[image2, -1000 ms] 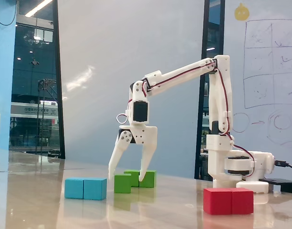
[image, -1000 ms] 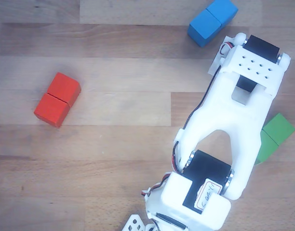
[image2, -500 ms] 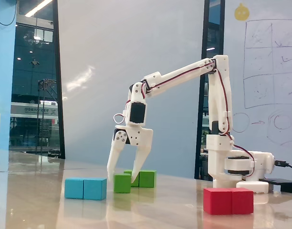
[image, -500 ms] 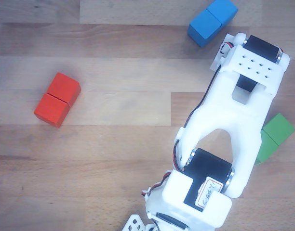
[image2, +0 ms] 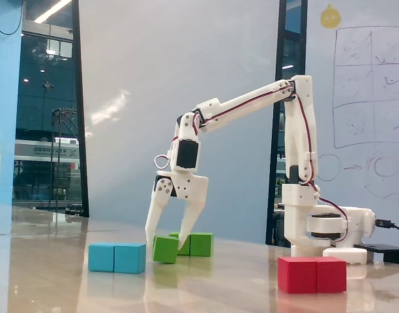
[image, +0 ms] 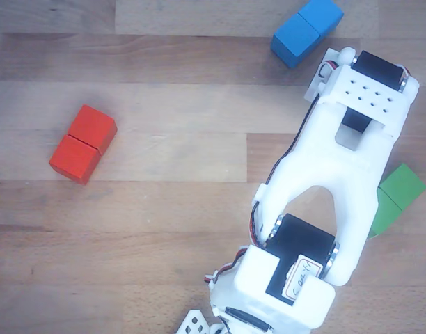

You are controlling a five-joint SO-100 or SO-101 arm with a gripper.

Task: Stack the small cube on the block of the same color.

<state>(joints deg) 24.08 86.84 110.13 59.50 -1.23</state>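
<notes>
Claw [image2: 165, 246] closed at centre of the fixed view, gripping small cube [image2: 165, 249] beside green block [image2: 197, 244] on worktop [image2: 219, 287].

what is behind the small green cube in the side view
In the fixed view, the green double block lies just behind the small green cube; its left part is covered by the cube and a claw finger. The claw is closed on the cube. The fingers touch it.
</notes>
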